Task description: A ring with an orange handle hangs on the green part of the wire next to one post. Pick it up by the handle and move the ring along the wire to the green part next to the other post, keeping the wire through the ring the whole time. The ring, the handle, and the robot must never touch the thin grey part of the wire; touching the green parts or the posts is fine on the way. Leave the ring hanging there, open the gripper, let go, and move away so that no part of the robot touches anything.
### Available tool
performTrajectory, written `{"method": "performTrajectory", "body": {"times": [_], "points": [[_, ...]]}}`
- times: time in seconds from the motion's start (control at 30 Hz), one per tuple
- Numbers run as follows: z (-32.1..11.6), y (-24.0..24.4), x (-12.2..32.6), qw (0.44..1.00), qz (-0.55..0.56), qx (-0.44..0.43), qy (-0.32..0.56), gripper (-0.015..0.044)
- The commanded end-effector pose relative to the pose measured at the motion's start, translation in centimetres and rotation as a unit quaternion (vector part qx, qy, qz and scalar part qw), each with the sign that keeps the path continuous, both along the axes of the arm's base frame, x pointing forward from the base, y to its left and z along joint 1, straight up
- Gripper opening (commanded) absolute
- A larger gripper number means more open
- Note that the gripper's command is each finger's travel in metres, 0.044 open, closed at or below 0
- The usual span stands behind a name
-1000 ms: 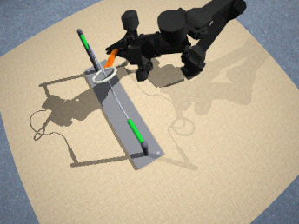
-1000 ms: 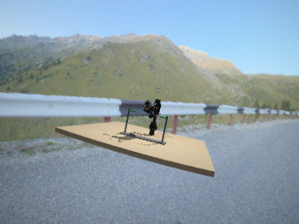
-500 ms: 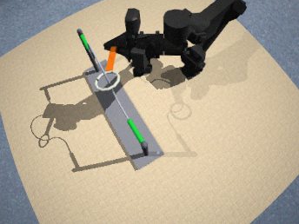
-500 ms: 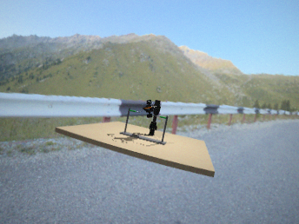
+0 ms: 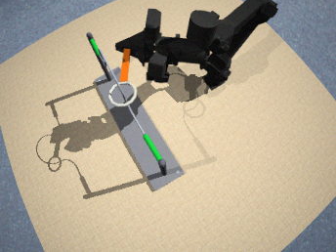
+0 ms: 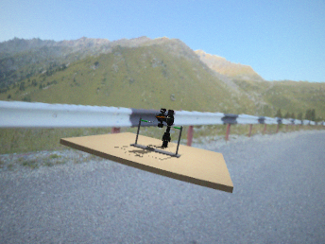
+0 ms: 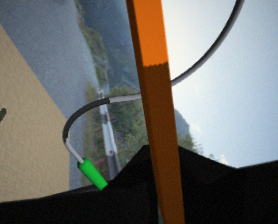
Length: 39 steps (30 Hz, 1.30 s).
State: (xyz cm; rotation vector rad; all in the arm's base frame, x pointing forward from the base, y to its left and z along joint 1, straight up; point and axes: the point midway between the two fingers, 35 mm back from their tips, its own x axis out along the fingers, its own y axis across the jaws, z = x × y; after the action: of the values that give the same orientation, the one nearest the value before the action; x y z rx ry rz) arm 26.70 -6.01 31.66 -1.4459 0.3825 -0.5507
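step: mid-transfer | black hand [image 5: 128, 48] clamped on flat orange handle [image 5: 125, 64] | pale round ring [image 5: 122, 93] below hand, around thin grey wire [image 5: 131, 110] mid-span | next: slide toward far green sleeve [image 5: 151, 147], ring centred

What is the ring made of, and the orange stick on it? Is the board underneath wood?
The ring looks like pale, smooth plastic or painted metal; its even whitish surface leaves that open. The orange handle, held in the gripper, looks like matte plastic: flat colour, no grain. The tan board could be wood or fibreboard: finely speckled, no shine.
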Motion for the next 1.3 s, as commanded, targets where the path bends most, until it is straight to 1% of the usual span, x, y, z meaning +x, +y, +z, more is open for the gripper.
{"method": "performTrajectory", "body": {"times": [0.0, 0.33, 0.63, 0.9, 1.27], "points": [[0.1, -0.1, 0.0, 0.999, 0.0, -0.032, 0.002, -0.015], [0.0, -0.1, 0.0, 0.997, 0.0, -0.077, 0.003, -0.015], [-1.1, -0.3, 0.0, 0.998, 0.0, -0.067, 0.003, -0.015], [-2.8, -0.4, 0.0, 1.0, 0.0, -0.02, 0.002, -0.015], [-6.2, 0.2, 0.1, 0.996, 0.002, 0.089, 0.0, -0.015]]}}
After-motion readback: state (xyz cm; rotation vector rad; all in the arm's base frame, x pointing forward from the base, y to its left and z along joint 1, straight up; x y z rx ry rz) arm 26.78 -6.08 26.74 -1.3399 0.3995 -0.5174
